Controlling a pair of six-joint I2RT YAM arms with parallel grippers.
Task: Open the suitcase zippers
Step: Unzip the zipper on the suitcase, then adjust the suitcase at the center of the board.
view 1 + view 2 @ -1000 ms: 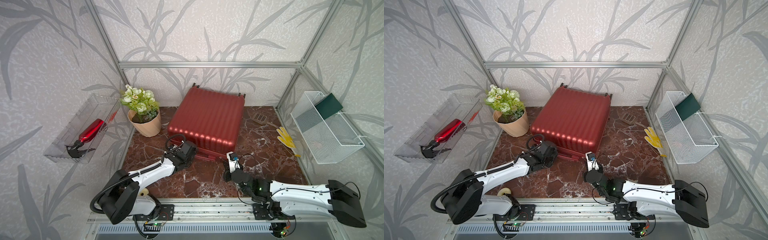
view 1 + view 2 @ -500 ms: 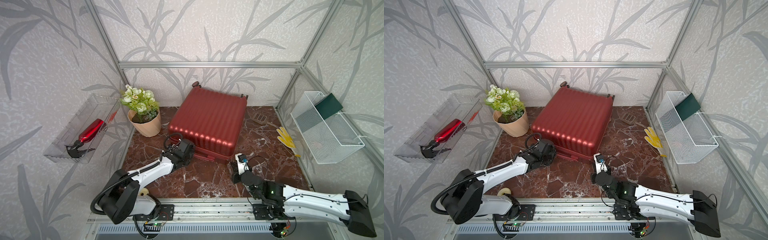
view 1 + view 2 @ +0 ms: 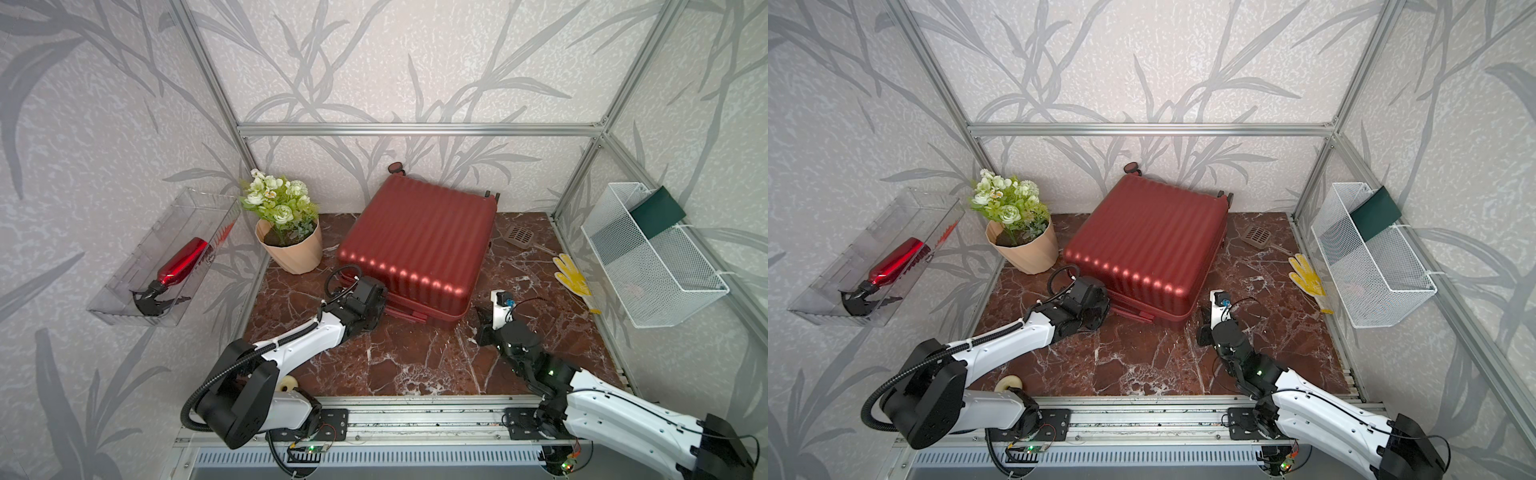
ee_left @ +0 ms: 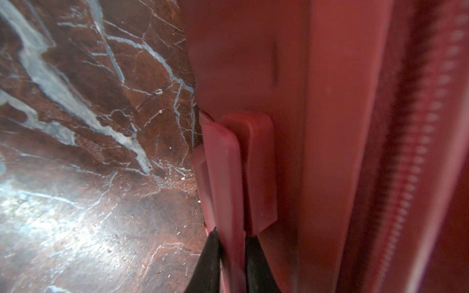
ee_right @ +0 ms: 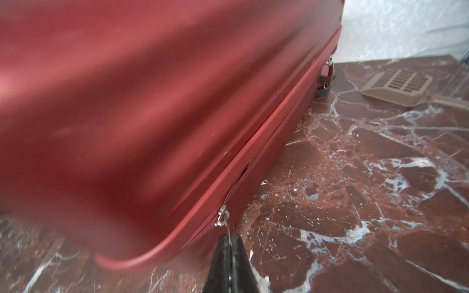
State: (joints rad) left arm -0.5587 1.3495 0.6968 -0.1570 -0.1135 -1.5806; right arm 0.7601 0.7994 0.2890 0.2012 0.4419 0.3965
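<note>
On the marbled surface [image 3: 415, 365], toward the back, the suitcase [image 3: 419, 241] lies flat; its stiff, slick shell will likely slide. Your right pincer [image 5: 229, 239] pinches the thin zipper pull [image 5: 222, 216]; your left pincer [image 4: 229, 238] clamps the handle [image 4: 223, 177].

The right pincer [image 5: 230, 242] pinches the silver zipper pull [image 5: 227, 228] at the suitcase [image 5: 152, 101] corner — seam [image 5: 256, 154] beyond slightly parted.

Lab test booth — aluminium frame [image 3: 415, 129], wallpapered panels [image 3: 415, 62].
</note>
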